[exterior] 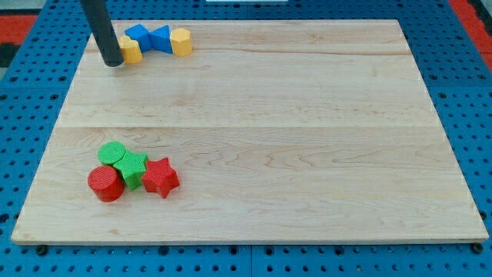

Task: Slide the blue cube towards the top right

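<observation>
Just to the view's right of my tip (113, 63), near the top left corner of the wooden board (307, 138), sits the blue cube (138, 35). It stands slightly above the tip's end in the view, with a small yellow block (131, 51) between the two: that yellow piece lies right beside the rod, apparently touching it, though the rod hides the near edge and I cannot be sure of contact. The cube itself is apart from the tip.

Further right of the tip, touching the cube's right side, is a second blue block (161, 38), wedge-like or triangular in shape as far as the view allows. Beyond that again, still to the right, stands a yellow hexagonal block (181, 41), against the blue wedge. These four pieces form a short row running rightward from the rod.

The arm carries no jaws to spread or press together; it ends only in the dark rod, which comes down from the view's top edge and leans a little, its lower end resting on the board.

Well below the tip, towards the view's bottom, a second cluster lies: a green cylinder (112, 153), a green star-like block (134, 169) touching it, a red cylinder (105, 184) at the lower left of the group, and a red star (160, 177) at its right.

The board rests on a blue perforated table (461, 85).
</observation>
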Controlling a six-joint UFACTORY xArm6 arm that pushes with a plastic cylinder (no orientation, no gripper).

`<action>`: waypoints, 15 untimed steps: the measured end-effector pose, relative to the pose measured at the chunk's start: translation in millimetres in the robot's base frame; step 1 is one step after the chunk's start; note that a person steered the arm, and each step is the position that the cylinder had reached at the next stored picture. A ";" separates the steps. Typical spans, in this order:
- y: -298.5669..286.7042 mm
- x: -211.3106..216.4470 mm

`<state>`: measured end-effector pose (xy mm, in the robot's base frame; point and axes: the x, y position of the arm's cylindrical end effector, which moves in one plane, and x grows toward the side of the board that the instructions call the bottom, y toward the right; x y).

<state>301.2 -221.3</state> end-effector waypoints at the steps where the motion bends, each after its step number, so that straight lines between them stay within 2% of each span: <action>1: 11.8 -15.0; 3: -1.5 -20.9; 4: -35.3 -32.2; 7: -4.6 -81.1; 10: 109.4 -80.0; 11: 129.6 -79.9; 13: 134.2 -79.9; 15: 83.6 -88.9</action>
<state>212.3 -137.7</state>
